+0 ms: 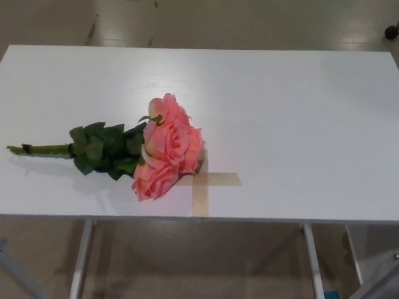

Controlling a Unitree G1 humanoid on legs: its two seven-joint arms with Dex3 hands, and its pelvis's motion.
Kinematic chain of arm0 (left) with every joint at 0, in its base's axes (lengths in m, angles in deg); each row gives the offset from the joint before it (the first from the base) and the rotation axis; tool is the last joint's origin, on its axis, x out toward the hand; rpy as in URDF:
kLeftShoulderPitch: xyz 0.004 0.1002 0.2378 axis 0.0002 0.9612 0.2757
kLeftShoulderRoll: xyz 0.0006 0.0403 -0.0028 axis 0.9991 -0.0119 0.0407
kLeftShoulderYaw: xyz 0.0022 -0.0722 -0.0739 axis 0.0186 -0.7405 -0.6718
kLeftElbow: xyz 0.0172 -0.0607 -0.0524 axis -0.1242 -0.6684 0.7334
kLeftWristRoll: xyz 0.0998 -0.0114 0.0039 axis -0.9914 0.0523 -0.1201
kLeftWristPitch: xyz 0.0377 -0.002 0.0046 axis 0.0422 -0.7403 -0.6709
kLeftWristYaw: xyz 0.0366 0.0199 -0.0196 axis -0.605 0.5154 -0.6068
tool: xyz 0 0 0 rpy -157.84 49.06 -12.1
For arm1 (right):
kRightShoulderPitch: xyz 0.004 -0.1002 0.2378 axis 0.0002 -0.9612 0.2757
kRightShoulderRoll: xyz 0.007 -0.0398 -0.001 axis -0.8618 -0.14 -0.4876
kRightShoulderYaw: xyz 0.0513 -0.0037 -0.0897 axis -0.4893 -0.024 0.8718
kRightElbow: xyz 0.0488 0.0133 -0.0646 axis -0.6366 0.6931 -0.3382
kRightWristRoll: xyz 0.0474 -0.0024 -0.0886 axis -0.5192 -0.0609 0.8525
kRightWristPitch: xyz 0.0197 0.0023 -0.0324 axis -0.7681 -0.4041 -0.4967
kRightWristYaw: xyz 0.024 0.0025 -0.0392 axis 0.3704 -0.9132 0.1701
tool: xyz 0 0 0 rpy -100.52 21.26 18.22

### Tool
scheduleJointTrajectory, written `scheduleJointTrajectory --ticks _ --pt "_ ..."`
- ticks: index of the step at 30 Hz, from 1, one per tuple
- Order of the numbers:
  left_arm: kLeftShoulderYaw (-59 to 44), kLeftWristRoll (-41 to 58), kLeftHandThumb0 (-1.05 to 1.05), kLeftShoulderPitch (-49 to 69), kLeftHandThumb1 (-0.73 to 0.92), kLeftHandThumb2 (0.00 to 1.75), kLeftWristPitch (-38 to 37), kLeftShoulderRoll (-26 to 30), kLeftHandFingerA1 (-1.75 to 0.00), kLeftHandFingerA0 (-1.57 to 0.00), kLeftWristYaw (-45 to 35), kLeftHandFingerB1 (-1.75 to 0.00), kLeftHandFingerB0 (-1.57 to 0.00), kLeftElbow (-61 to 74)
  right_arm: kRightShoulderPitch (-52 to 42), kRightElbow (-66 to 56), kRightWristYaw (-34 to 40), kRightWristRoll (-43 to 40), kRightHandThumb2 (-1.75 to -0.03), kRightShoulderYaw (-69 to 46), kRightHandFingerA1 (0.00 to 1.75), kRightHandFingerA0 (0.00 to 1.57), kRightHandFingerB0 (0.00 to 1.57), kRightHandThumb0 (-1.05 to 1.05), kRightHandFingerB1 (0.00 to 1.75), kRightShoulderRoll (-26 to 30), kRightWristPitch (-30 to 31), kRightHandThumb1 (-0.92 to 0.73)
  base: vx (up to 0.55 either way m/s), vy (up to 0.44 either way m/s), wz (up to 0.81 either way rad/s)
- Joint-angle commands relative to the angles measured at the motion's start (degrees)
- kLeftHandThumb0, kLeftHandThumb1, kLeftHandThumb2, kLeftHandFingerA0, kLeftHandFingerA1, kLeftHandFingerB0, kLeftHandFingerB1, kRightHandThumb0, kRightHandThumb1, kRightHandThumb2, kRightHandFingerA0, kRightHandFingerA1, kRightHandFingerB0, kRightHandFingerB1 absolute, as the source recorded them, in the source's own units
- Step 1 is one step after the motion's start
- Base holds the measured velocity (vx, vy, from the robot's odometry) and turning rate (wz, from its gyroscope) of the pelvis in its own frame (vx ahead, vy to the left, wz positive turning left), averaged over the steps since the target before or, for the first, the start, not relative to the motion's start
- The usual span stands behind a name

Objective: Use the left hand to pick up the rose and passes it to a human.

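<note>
A bunch of pink roses [167, 146] lies on its side on the white table [293, 118], left of centre. Its blooms point right and rest on one arm of a tan tape cross [206, 184]. Dark green leaves [106, 149] sit behind the blooms, and the green stem [37, 149] runs out toward the table's left edge. Neither of my hands shows in the head view.
The table's front edge runs along the lower part of the picture, with grey metal legs [81, 261] below it. Beyond the far edge lies a tan floor, with a small dark object [393, 31] at the top right corner.
</note>
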Motion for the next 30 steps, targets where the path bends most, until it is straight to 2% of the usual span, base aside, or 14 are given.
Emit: scheduleJointTrajectory --ticks 1,5,6,11,12,13,15,16,18,20,21,23,24,30 --pt "3.6 -7.2 -0.52 -6.0 0.44 0.54 3.6 4.3 -0.32 -0.31 0.6 -0.31 -0.26 0.8 -0.1 0.2 0.1 -0.1 -0.92 0.0 0.61 0.60 0.31 -0.60 0.47 0.5 -0.1 -0.59 0.00 0.000 0.00" --pt "7.8 -10.9 -0.54 -12.4 0.46 0.54 10.4 8.7 -0.31 -0.29 0.1 -0.30 -0.24 1.0 0.0 0.2 0.0 -0.1 -0.92 0.0 0.61 0.59 0.32 -0.61 0.47 0.5 0.0 -0.59 0.00 0.000 0.02" --pt "9.1 -12.1 -0.26 -14.2 0.24 0.84 11.4 9.8 -0.50 -0.10 -0.1 -0.50 -0.10 0.3 0.1 0.2 -0.1 -0.1 -0.92 0.0 0.61 0.59 0.32 -0.61 0.47 0.5 0.1 -0.59 0.00 0.000 0.00" --pt "16.4 -16.7 -0.24 -23.3 0.23 0.82 15.0 12.7 -0.50 -0.10 0.2 -0.49 -0.09 -7.2 0.4 0.2 0.0 -0.1 -0.92 0.1 0.61 0.59 0.33 -0.60 0.47 0.6 0.5 -0.59 0.00 0.000 0.00" --pt "17.7 -17.5 -0.51 -25.1 0.38 0.63 15.8 13.1 -0.38 -0.26 0.3 -0.33 -0.15 -9.1 0.3 0.1 0.0 -0.2 -0.92 0.0 0.62 0.60 0.32 -0.60 0.47 0.6 0.5 -0.59 0.00 0.000 0.00" --pt "18.7 -18.0 -0.52 -26.3 0.38 0.63 16.0 13.4 -0.38 -0.26 0.5 -0.33 -0.15 -10.5 0.4 0.1 0.0 -0.2 -0.62 0.0 0.49 0.65 0.39 -0.55 0.33 0.5 0.6 -0.71 0.00 0.000 0.00" --pt "22.3 -20.7 -0.52 -31.5 0.38 0.63 17.8 14.0 -0.38 -0.25 0.6 -0.33 -0.14 -15.6 0.6 0.1 0.0 -0.4 -0.62 -0.2 0.50 0.66 0.40 -0.55 0.33 0.5 0.5 -0.71 0.00 0.000 0.00" --pt "23.9 -22.2 -0.25 -33.5 0.22 0.82 19.2 14.2 -0.49 -0.08 0.7 -0.49 -0.07 -17.0 0.6 0.1 -0.1 -0.5 -0.62 -0.3 0.50 0.66 0.40 -0.55 0.33 0.6 0.5 -0.71 0.00 0.000 0.00" --pt "25.7 -23.2 -0.25 -35.7 0.23 0.82 20.5 14.5 -0.49 -0.07 1.0 -0.49 -0.06 -18.5 0.8 0.0 0.0 -0.4 -0.62 -0.3 0.50 0.66 0.40 -0.55 0.33 0.6 0.6 -0.71 0.00 0.000 0.00" --pt "27.6 -24.8 -0.46 -37.5 0.42 0.53 22.2 14.6 -0.30 -0.24 1.3 -0.28 -0.17 -19.3 0.9 0.1 -0.1 -0.5 -0.62 -0.4 0.50 0.66 0.40 -0.55 0.33 0.6 0.6 -0.71 0.00 0.000 0.00" --pt "29.2 -26.5 -0.47 -39.2 0.42 0.53 23.6 14.6 -0.30 -0.22 1.4 -0.28 -0.17 -20.1 0.9 0.1 -0.1 -0.6 -0.92 -0.5 0.62 0.61 0.34 -0.60 0.48 0.6 0.6 -0.59 0.00 0.000 0.00" --pt "32.2 -29.2 -0.48 -42.3 0.43 0.53 26.1 14.2 -0.30 -0.20 1.5 -0.28 -0.15 -21.9 1.0 0.1 -0.2 -0.7 -0.92 -0.5 0.61 0.59 0.35 -0.60 0.48 0.4 0.6 -0.59 0.00 0.000 0.00" --pt "33.4 -30.1 -0.28 -43.5 0.23 0.81 26.9 13.9 -0.46 0.00 1.6 -0.46 0.00 -22.9 1.0 0.1 -0.2 -0.6 -0.92 -0.5 0.60 0.59 0.35 -0.60 0.48 0.4 0.6 -0.59 0.00 0.000 0.00" --pt "38.7 -33.1 -0.28 -48.4 0.23 0.81 30.7 11.7 -0.47 0.00 2.7 -0.47 0.00 -26.0 1.0 0.1 -0.2 -0.5 -0.92 -0.4 0.60 0.59 0.35 -0.60 0.48 0.5 0.4 -0.59 0.00 0.000 0.00"
